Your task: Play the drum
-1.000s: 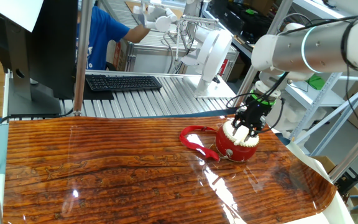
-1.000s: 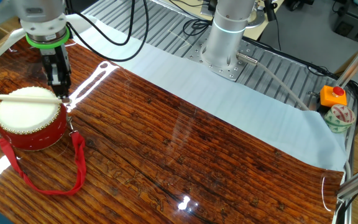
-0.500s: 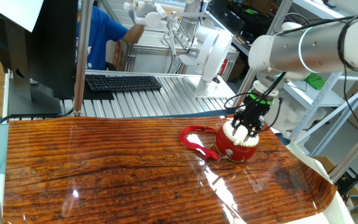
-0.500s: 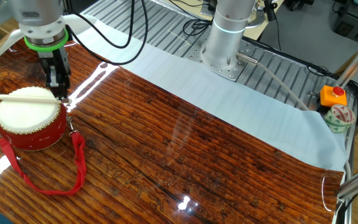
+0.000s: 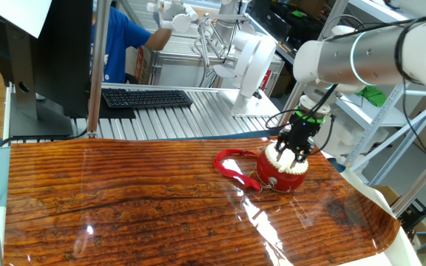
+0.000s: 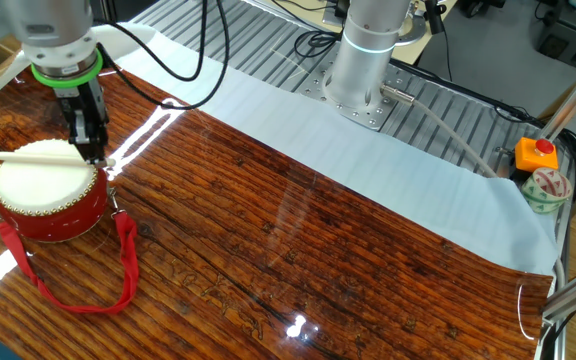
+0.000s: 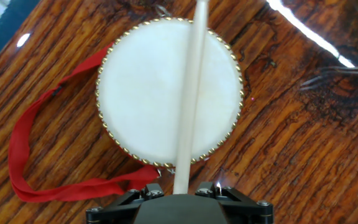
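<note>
The robot arm [image 5: 361, 59] is light grey and rounded, with a thin green ring near the upper right of the frame. At its wrist sits a bright green collar [image 6: 65, 74]. Black cables [image 6: 183, 70] loop beside it. The gripper [image 6: 88, 118] is black, with small screws visible at the bottom of the hand view.

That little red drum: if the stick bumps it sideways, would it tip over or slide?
The drum looks squat and wide, so it would probably slide, not tip. The wooden table looks glossy, which likely helps sliding. Its ribbon strap lies loose and would likely just drag along.
</note>
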`<state>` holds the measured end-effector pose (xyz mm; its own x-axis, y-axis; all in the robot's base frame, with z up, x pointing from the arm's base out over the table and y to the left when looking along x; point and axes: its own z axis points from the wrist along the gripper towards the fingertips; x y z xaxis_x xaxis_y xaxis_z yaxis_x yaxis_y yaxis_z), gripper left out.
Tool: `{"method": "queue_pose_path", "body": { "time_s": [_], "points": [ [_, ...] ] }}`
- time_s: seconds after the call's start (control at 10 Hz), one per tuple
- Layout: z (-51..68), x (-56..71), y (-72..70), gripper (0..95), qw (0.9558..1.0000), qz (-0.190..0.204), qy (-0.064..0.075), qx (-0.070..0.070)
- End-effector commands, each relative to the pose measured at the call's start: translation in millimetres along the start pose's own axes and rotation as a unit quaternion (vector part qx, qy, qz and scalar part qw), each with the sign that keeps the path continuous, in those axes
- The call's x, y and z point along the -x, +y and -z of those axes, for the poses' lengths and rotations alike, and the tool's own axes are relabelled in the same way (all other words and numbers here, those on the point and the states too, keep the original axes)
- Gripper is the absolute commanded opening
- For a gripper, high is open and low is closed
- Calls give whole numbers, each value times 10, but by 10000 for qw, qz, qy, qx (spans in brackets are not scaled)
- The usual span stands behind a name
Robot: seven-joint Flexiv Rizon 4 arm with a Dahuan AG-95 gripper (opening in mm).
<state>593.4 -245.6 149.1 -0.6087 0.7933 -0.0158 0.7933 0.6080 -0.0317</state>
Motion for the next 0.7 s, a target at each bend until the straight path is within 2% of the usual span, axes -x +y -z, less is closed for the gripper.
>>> {"method": "queue_pose_path", "body": {
  "time_s": [0.1,0.3,0.5,0.7],
  "points": [
    [11,12,-40,380,10000,38,3,-4],
    [41,24,-139,380,10000,72,39,27],
    [-51,2,-242,380,9999,68,17,114],
    [-87,-22,-249,380,9998,103,50,166]
  ]
}}
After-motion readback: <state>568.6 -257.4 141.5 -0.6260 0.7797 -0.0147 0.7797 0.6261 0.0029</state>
